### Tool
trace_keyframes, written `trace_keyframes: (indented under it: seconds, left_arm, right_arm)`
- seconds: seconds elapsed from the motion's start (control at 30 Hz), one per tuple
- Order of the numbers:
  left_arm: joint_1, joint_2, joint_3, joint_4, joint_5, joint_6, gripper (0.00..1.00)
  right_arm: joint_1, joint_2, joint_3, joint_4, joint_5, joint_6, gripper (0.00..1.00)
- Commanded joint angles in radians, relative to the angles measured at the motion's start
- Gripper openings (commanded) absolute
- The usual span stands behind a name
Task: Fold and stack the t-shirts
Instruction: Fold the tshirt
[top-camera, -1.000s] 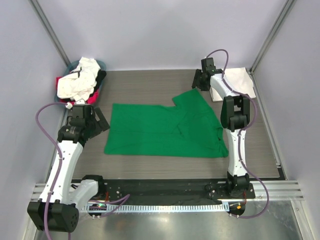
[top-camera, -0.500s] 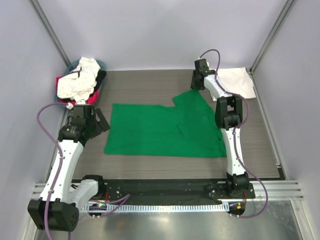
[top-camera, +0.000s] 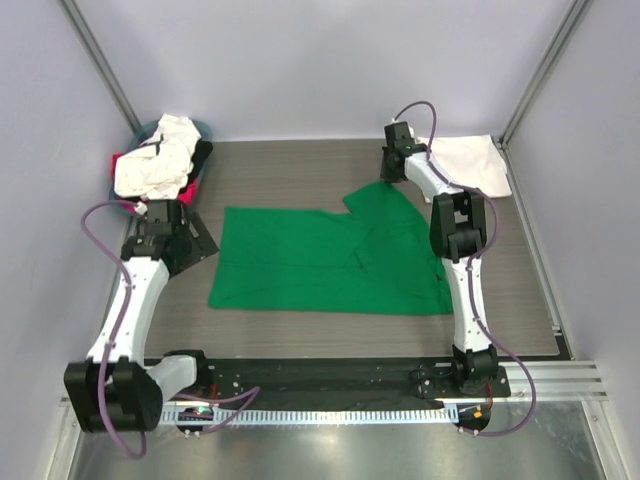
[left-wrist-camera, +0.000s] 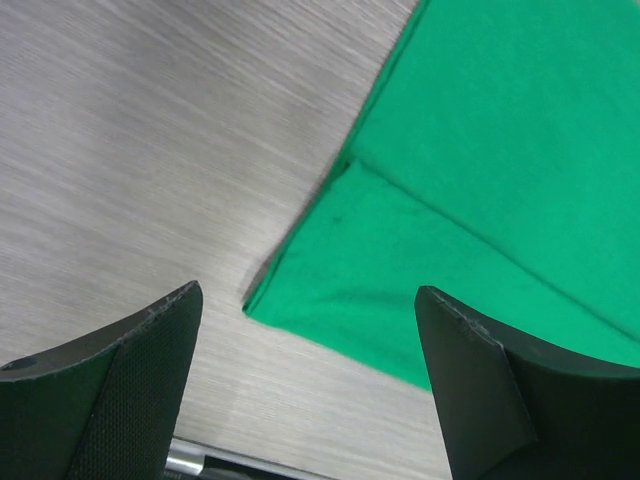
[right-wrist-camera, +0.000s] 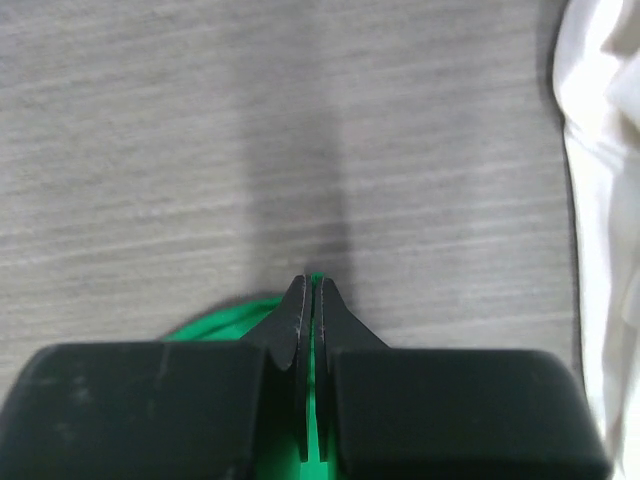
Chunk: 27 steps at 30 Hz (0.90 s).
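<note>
- My right tool (top-camera: 392, 165), at the far right of the bench (top-camera: 290, 170), has its two fingers pressed together on a far edge of the green shirt (top-camera: 330, 258). In the right wrist view a thin sliver of green cloth (right-wrist-camera: 313, 283) shows between the closed tips.
- The green shirt lies spread across the middle of the bench. Its left part is flat, and its right part is creased and rises toward the far right where my right tool grips it.
- My left tool (top-camera: 203, 243) sits just off the shirt's left edge with its fingers (left-wrist-camera: 110, 390) spread wide and nothing held. In the left wrist view a folded-over corner of the green shirt (left-wrist-camera: 400, 290) lies on the wood grain in the gap between them. The fingertips do not touch the bench.
- A folded white shirt (top-camera: 470, 163) rests in the far right corner of the bench, just beside my right arm. Its edge shows along the right side of the right wrist view (right-wrist-camera: 605, 200).
- A round basket (top-camera: 148, 128) stands in the far left corner, just beyond my left arm. It is heaped with crumpled shirts: a white one (top-camera: 155, 165) on top, pink-red cloth (top-camera: 122, 163) at its left side and black cloth (top-camera: 203, 155) at its right.
</note>
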<state>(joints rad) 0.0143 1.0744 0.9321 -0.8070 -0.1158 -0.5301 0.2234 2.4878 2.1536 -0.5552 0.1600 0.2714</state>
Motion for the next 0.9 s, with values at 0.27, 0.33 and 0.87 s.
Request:
trace_keyframes:
  seconds: [0.27, 0.33, 0.87]
  left_arm:
    - [0.01, 0.734, 0.567, 0.154, 0.062, 0.018, 0.72]
    - [0.01, 0.836, 0.658, 0.129, 0.077, 0.015, 0.7]
    - [0.001, 1.187, 0.884, 0.106, 0.14, -0.011, 0.47]
  right_arm:
    - [0.022, -0.228, -0.159, -0.034, -0.072, 0.084, 0.01]
    - [0.025, -0.247, -0.193, -0.034, -0.076, 0.088, 0.01]
    - [0.027, -0.3, -0.271, -0.032, -0.068, 0.088, 0.01]
